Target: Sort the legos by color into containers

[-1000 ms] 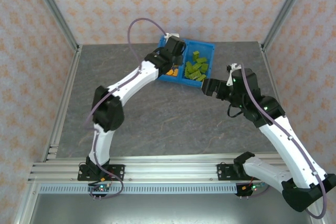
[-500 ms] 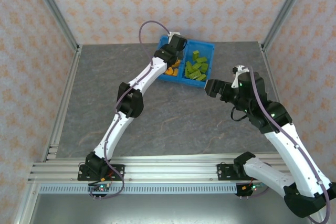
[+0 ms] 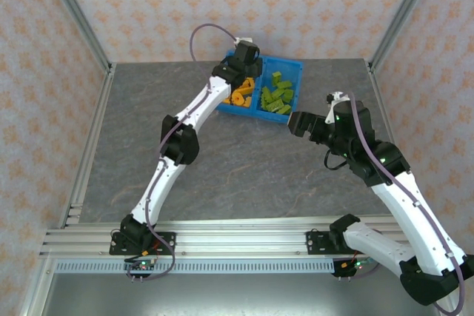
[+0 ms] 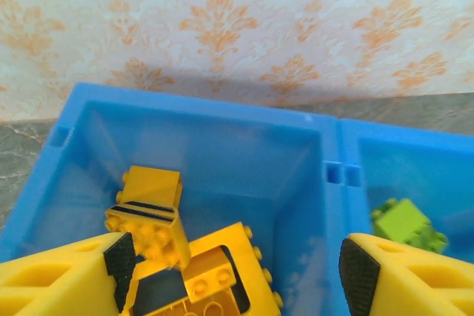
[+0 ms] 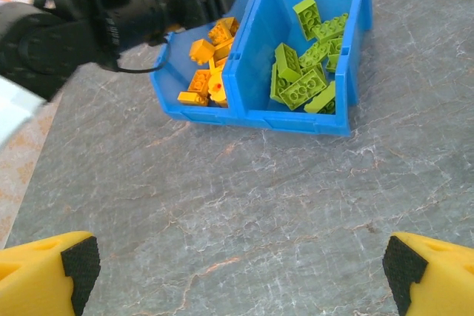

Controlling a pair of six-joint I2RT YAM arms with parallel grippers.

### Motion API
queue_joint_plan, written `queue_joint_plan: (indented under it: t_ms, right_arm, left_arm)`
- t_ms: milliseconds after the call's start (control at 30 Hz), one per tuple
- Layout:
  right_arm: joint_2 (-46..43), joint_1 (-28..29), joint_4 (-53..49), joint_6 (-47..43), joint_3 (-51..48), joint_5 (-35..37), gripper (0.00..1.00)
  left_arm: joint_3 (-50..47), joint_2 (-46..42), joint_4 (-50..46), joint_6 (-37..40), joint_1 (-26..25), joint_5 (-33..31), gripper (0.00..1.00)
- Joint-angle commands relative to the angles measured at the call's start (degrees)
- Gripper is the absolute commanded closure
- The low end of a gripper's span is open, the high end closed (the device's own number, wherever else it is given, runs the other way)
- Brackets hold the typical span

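While my left gripper point(image 4: 235, 275) hangs spread and empty over the bin's left compartment point(image 4: 222, 138), orange bricks point(image 4: 159, 220) lie inside, green bricks point(image 4: 404, 221) beyond the middle wall point(image 4: 335, 175). Advise lifting straight up, clear of that wall.

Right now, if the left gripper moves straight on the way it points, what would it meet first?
Probably the orange bricks in the blue bin's left compartment, just ahead of the left gripper; depth is unclear.

No readable text, label, brand, number or sign anywhere on the visible surfaces.
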Motion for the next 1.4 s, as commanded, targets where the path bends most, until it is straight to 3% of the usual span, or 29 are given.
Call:
queue_joint_plan:
  t_ms: [0,133,333,633,833,1033,1167,1200,1267,1300,1333,1367]
  right_arm:
    - [-0.1,-0.2,0.3,1.1,-2.2,4.3,0.01]
    - [-0.6,-0.2,3.6,1.8,-6.6,11.7,0.01]
    - [-2.2,-0.2,16.5,-2.2,-15.8,22.2,0.01]
    - [5.9,-0.9,42.8,-19.2,-28.4,42.7,0.01]
    - [20.6,-10.2,51.5,-19.6,-29.8,43.3,0.01]
    - [34.6,-17.0,71.6,-22.0,-33.7,35.4,0.01]
    - [36.7,-19.4,79.6,-21.3,-36.5,33.3,0.01]
    - [34.8,-20.2,77.9,-20.5,-37.4,29.5,0.01]
    - [34.7,-23.4,86.9,-20.2,-43.9,19.9,0.01]
    - [37.8,-24.1,98.9,-20.4,-46.8,20.5,0.01]
    - [37.3,-24.1,97.2,-20.2,-45.8,20.4,0.01]
    - [34.9,-24.2,85.8,-19.6,-42.7,18.9,0.01]
  left_arm:
    - [-8.8,-18.1,1.6,-0.8,0.1,7.8,0.22]
    - [-34.7,-37.6,11.4,1.1,-0.1,13.1,0.15]
    - [-66.3,-63.7,16.9,5.9,-0.9,9.1,0.04]
    - [-102.4,-95.3,19.8,6.8,-1.0,-5.1,0.00]
    - [-122.4,-109.9,30.4,10.5,-0.9,-19.8,0.00]
    - [-131.5,-113.0,35.5,13.2,-0.7,-24.1,0.00]
    - [-131.8,-108.7,36.6,15.1,-0.6,-27.8,0.00]
    - [-131.5,-107.5,36.8,15.3,-0.5,-28.8,0.00]
    - [-132.5,-104.9,40.4,16.8,0.3,-29.2,0.00]
    - [-132.9,-103.6,42.3,17.4,0.6,-29.1,0.00]
    - [-133.5,-101.5,44.9,17.9,1.5,-28.5,0.00]
    - [-133.9,-99.6,46.8,18.1,2.4,-27.4,0.00]
